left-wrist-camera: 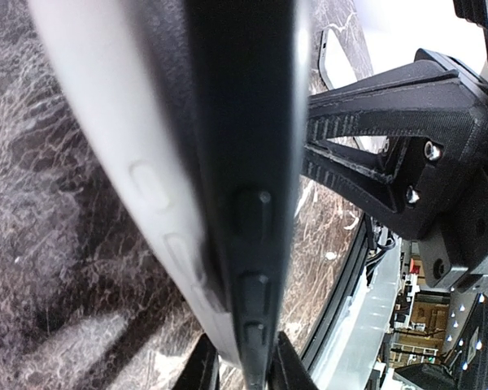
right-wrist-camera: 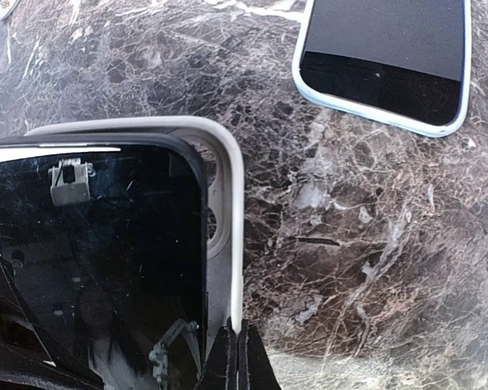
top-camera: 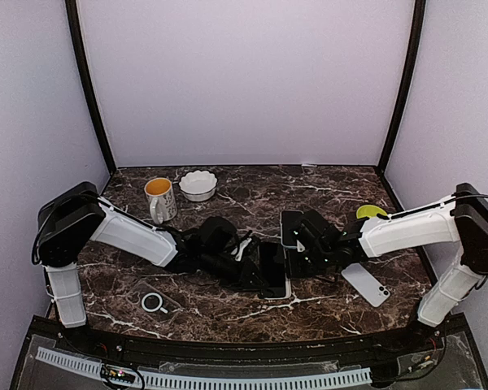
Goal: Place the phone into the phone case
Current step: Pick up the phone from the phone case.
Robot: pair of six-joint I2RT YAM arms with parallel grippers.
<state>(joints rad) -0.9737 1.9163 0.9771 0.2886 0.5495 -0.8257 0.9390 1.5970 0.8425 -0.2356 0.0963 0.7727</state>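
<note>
1. Left gripper (left-wrist-camera: pixel 242 372) pinches the black phone (left-wrist-camera: pixel 244 122), which lies partly in its grey case (left-wrist-camera: pixel 106 114) on the marble table (top-camera: pixel 350 183).
2. Right gripper (right-wrist-camera: pixel 236 361), fingertips together, sits at the case rim.
3. Overhead alone shows one mug (top-camera: pixel 160 199), one bowl (top-camera: pixel 198 185); one white phone (top-camera: pixel 366 284) shows in the left wrist view too.

The surface (top-camera: pixel 228 313) is dark brown marble veined in white, glossy enough to carry pale reflections. Three plain, pale lilac walls enclose it: a back wall (top-camera: pixel 244 81), a left wall (top-camera: pixel 24 106) and a right wall (top-camera: pixel 464 97). They meet at a slanting black left post (top-camera: pixel 89 89) and right post (top-camera: pixel 400 81). A white slotted strip (top-camera: pixel 228 380) runs along the black near rim. The light is soft and even. Beyond the rim, the left wrist view shows blurred clutter (left-wrist-camera: pixel 415 317), possibly shelving.
</note>
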